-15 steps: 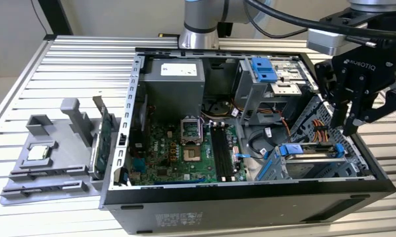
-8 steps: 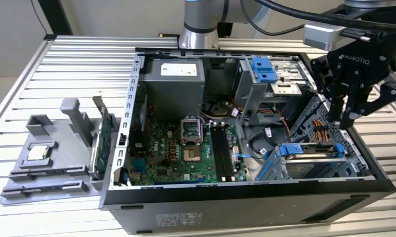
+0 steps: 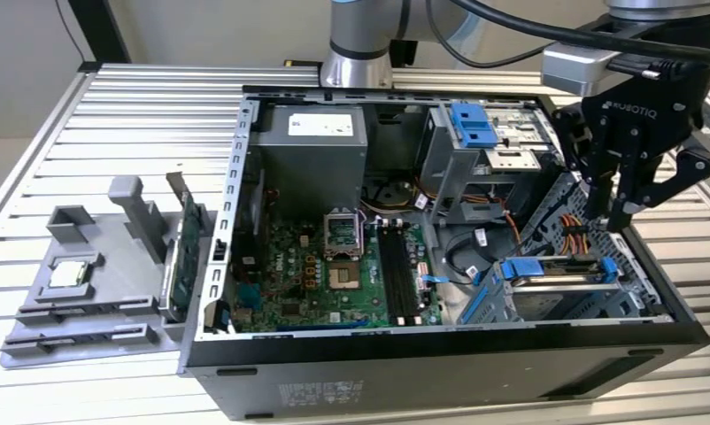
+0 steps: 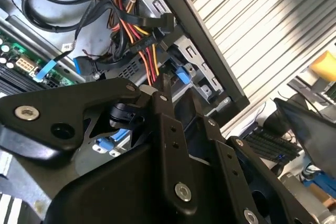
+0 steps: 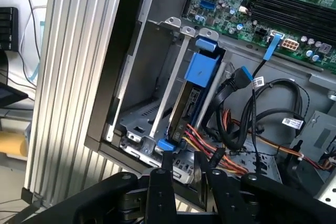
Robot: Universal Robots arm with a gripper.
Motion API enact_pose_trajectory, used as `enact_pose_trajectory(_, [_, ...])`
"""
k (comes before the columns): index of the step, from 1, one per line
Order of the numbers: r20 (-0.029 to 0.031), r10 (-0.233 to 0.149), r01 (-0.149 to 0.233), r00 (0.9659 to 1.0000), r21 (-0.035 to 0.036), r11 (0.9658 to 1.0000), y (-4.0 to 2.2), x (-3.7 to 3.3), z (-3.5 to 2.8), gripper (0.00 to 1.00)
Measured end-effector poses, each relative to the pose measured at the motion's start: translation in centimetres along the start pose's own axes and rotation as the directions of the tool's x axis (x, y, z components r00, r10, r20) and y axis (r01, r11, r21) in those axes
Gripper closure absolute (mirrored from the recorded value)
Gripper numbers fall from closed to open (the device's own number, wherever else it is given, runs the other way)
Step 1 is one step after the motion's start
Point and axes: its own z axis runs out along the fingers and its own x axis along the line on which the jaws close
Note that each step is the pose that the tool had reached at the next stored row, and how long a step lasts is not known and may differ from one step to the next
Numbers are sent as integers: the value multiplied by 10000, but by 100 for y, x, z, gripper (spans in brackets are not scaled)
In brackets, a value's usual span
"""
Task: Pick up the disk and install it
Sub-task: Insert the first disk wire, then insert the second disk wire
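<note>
Your gripper [image 5: 185, 165] [image 3: 624, 218] hangs just over the disk [image 5: 201, 72] [image 3: 556, 270], fingers [image 5: 160, 174] a little apart, holding nothing. The disk stands on edge in the drive cage [image 5: 137, 61] at the case corner, blue rails on it, cables [image 5: 231, 124] beside it. Motherboard [image 5: 294, 3] lies beyond.

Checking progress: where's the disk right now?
The disk sits in a bay at the case corner toward the exterior view's right, under the gripper.

One computer case [image 3: 450, 345], one disk [image 3: 556, 268], one gripper [image 3: 624, 217]
</note>
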Motion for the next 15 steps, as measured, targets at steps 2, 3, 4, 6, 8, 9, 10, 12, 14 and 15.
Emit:
enact_pose_trajectory(2, [7,-79,79,10000,27,10000,-5,-4,0,0])
enact_pose_trajectory(3, [11,-124,123,9999,43,9999,-7,-7,-1,0])
enact_pose_trajectory(4, [14,-142,142,9999,48,9999,-8,-9,-1,0])
enact_pose_trajectory(6, [14,-143,142,9999,50,9999,-7,-9,-1,0])
enact_pose_trajectory(8, [15,-142,142,9999,50,9999,-7,-9,0,0])
enact_pose_trajectory(9, [16,-143,143,9999,50,9999,-7,-10,1,0])
enact_pose_trajectory(10, [15,-145,145,9999,51,9999,-7,-11,2,0])
enact_pose_trajectory(12, [20,-185,185,9998,65,9998,-9,-18,4,0])
enact_pose_trajectory(14, [30,-291,290,9996,101,9995,-7,-28,7,0])
enact_pose_trajectory(15, [37,-358,357,9994,126,9993,-4,-34,13,0])
